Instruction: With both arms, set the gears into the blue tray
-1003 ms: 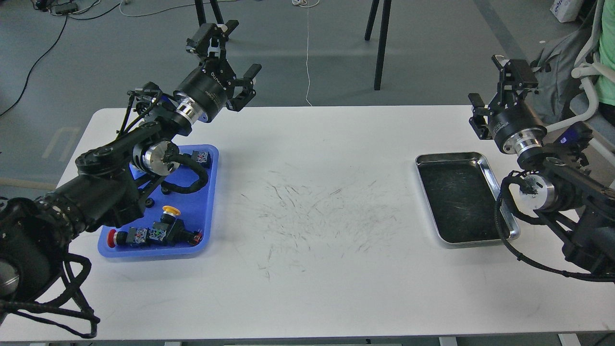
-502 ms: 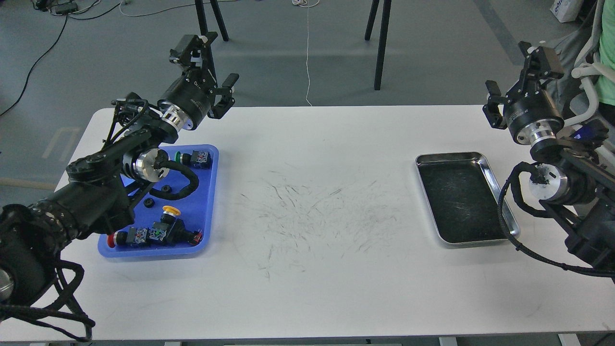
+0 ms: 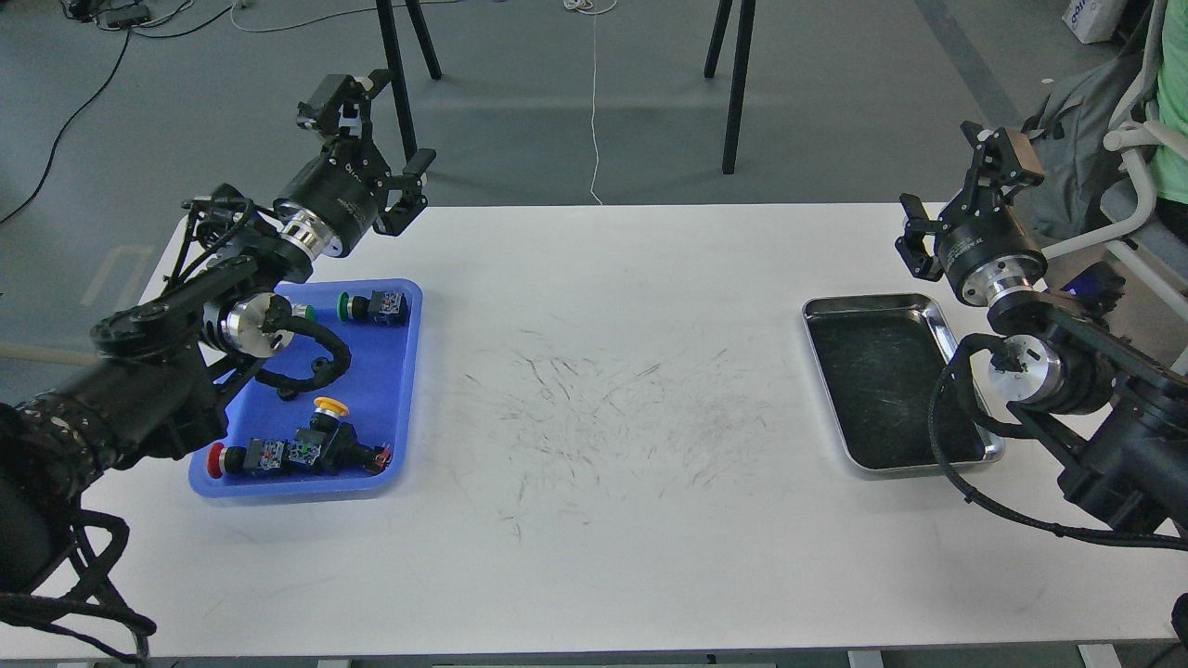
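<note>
Though the white table [image 3: 594,520] dominates, the blue tray [image 3: 394,408] at nine o'clock matters; any gears there hide behind the left arm. They would handle light, stiff, pinched by the rim. Left gripper [image 3: 376,134] and right gripper [image 3: 956,190]: fingers apart, empty.

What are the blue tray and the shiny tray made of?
The blue tray looks like plastic: even bright colour, dull sheen, rounded moulded corners. The shiny tray seems to be metal, probably steel: its rim gleams like a mirror, and its dark bottom shows scratches.

Steel tray [image 3: 943,334] on white table [image 3: 603,557]; push-button switches [image 3: 297,453]
</note>
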